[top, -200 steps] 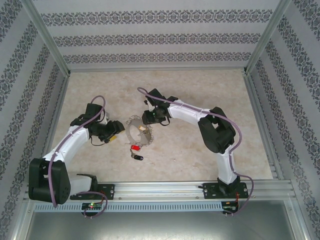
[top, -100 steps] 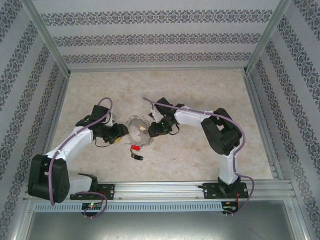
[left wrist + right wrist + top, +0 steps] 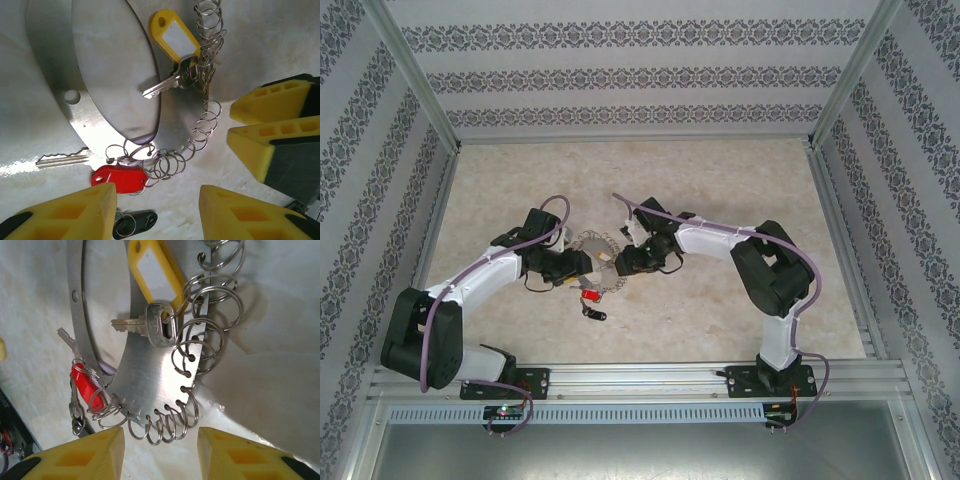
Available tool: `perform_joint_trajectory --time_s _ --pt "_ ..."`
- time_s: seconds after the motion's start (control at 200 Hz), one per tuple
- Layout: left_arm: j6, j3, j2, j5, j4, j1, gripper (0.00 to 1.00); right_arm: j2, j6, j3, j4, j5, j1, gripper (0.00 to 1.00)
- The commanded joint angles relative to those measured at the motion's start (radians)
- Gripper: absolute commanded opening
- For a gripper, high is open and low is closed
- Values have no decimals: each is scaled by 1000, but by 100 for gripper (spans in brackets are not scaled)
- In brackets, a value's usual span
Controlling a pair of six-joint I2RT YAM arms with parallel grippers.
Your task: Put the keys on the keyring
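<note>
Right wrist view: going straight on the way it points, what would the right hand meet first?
Most likely the small split rings on the lower edge of the keyring, right ahead of the open right hand; depth is unclear.

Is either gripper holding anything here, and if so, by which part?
Nothing is held. The left gripper and right gripper both have fingers spread open near the flat silvery metal keyring plate edged with small wire rings, closed on nothing.

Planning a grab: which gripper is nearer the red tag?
Left. The left gripper sits right at the red tag; the right gripper is across the keyring, farther off.
</note>
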Motion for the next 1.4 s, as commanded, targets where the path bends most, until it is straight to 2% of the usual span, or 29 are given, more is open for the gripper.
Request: perform_joint_trajectory --time_s 0.0,0.265,0.5,0.66,0.914,0.994,1.084,1.214,1.324,1.394 --pt "34 22 -18 -17 7 -12 47 37 38 31 8 22 17 44" --pt "40 8 -30 -14 35 -10 45 60 72 35 63 -23 54 33" --pt "88 20 -51 -1 48 -11 45 10 105 39 91 -75 30 12" --pt "139 16 -120 -72 82 -11 48 -40 147 33 125 -106 31 0" --pt "238 -77 -175 -132 274 -16 63 -59 138 57 104 -94 27 0" --pt "360 -115 -181 -75 354 -37 68 -68 154 65 99 -106 26 0" --pt "507 -150 -214 -74 412 -73 70 -99 178 68 99 -112 27 0" --pt "680 -205 -288 -61 503 -76 71 -156 187 79 66 -98 18 0" --pt "791 -241 -328 -52 550 -76 72 -181 209 87 58 -109 5 0" --pt "814 -257 -331 -51 578 -78 71 -187 221 88 59 -121 -2 0"
